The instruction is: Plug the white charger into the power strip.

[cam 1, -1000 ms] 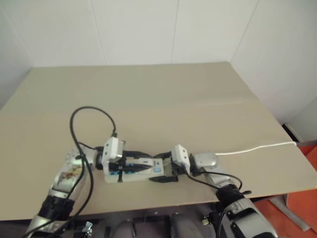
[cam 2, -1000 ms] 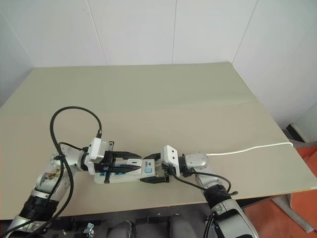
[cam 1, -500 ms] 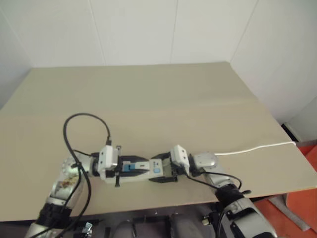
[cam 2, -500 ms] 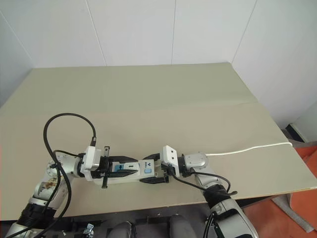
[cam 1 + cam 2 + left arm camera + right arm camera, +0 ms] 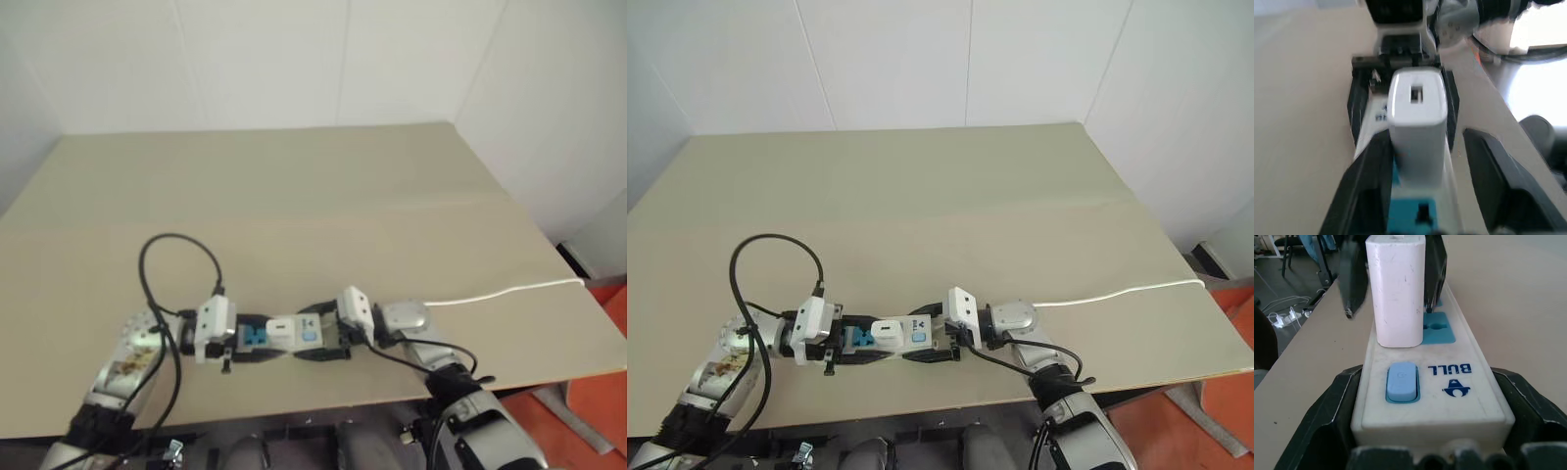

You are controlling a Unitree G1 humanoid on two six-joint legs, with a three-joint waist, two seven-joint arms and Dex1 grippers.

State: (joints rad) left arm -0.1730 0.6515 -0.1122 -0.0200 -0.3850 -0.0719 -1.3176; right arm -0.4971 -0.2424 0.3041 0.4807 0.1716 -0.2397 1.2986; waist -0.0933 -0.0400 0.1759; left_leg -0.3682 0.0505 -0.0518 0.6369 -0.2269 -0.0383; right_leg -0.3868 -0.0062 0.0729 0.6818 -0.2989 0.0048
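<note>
1. Head views: power strip (image 5: 884,341) lies on the table (image 5: 921,215) between both grippers. Right gripper (image 5: 933,338) clamps the switch end, one finger on each long side. White charger (image 5: 886,332) stands plugged in, just ahead of the left gripper (image 5: 850,340), whose jaws are spread.
2. Left wrist view: charger (image 5: 1415,122) upright between the parted black fingers (image 5: 1369,181), a clear gap only on the right side.
3. Right wrist view: strip (image 5: 1442,382) gripped at the blue switch (image 5: 1402,381); charger (image 5: 1397,289) beyond the jaws.
</note>
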